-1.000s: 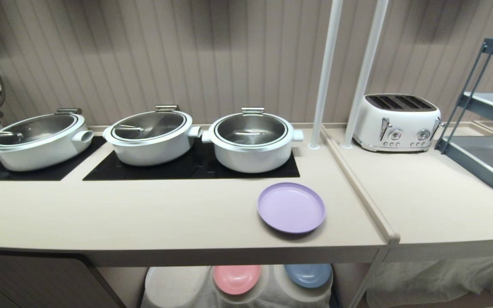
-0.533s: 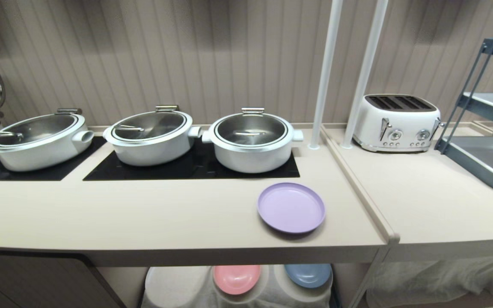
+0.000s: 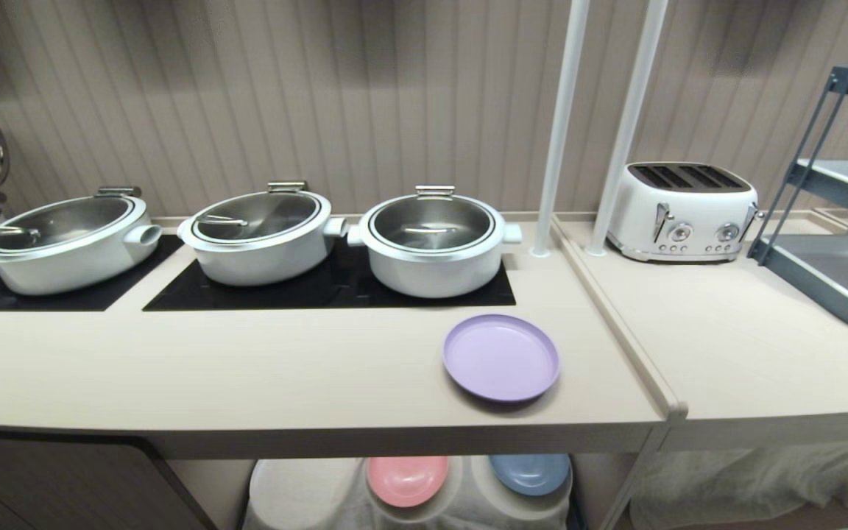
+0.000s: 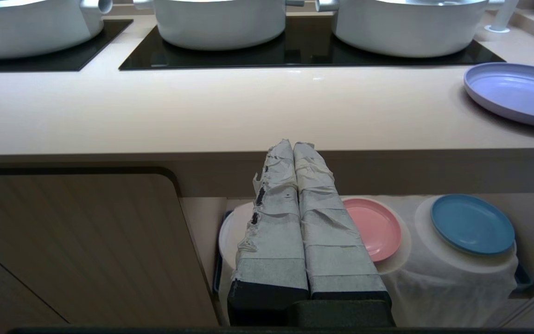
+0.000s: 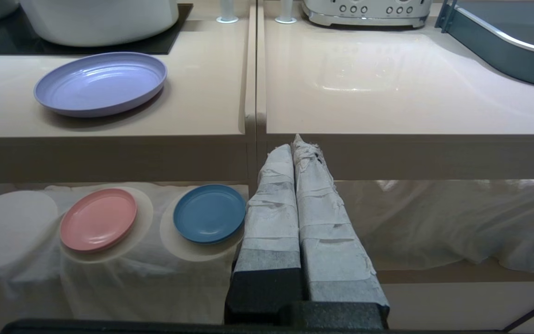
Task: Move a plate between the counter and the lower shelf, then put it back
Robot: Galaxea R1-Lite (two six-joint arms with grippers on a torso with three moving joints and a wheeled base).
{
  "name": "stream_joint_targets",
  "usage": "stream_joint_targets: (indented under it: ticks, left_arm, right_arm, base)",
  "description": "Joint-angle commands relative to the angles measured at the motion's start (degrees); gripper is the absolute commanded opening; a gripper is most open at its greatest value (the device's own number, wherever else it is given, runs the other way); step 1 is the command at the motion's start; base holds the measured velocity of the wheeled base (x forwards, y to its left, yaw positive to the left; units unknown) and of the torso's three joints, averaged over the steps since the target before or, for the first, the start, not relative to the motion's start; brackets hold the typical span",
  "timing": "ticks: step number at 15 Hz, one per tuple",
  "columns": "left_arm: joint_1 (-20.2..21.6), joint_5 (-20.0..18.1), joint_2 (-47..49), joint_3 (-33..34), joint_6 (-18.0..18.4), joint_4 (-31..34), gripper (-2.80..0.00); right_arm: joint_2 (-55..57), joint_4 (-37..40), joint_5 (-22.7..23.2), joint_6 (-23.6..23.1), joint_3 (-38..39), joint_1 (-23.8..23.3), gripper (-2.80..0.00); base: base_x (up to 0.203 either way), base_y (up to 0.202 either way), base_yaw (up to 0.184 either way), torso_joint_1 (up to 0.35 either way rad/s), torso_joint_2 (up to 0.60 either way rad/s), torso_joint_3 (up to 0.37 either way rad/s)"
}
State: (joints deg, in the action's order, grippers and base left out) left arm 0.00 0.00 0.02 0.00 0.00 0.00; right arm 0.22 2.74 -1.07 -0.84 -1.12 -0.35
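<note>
Counter [image 3: 284, 368] carries pots [image 3: 433, 239] from nine to twelve o'clock, plate [image 3: 501, 358] at four, toaster [image 3: 682, 210] at two.

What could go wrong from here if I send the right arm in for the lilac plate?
1. The plate lies flat on the counter; the right gripper, shut and below the counter's edge, may slide it rather than get under its low rim.
2. It lies close in front of the nearest white pot, which an approach could knock.
3. On the lower shelf, the pink plate and blue plate fill two spots, so a careless set-down might land on them.
</note>
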Motion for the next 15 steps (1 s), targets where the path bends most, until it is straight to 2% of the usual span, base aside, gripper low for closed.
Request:
stream_joint_targets:
  ticks: [1,15]
  left_arm:
    - [0.0,0.0,0.0,0.0,0.0,0.0,-2.80]
    - [0.0,0.0,0.0,0.0,0.0,0.0,-2.80]
  right_arm:
    - [-0.2,-0.1,0.0,-0.3,0.2,0.0,-2.80]
    - [-0.2,-3.0,-0.2,1.3,1.1,0.0,-2.80]
  base:
    - [0.000,0.000,0.000,0.000,0.00,0.000]
    - [0.000,0.000,0.000,0.000,0.00,0.000]
